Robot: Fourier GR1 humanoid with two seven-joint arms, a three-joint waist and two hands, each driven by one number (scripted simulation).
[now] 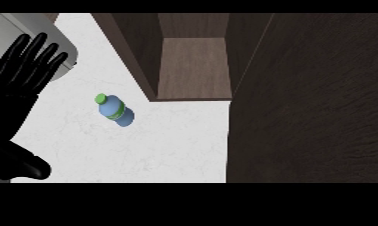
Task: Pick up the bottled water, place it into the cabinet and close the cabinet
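A white marbled table (170,145) carries a small blue bottled water with green cap (114,109) at centre left. A dark brown wooden cabinet (193,65) stands open, upper centre. The black left hand (29,67) rests spread at the left edge.

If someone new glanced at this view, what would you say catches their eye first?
Probably the small blue bottled water with its green cap, standing alone on the white counter left of centre. Next, the dark wooden cabinet at top centre, open, with its large door filling the right side. Then the black left hand at the left edge, open, fingers up.
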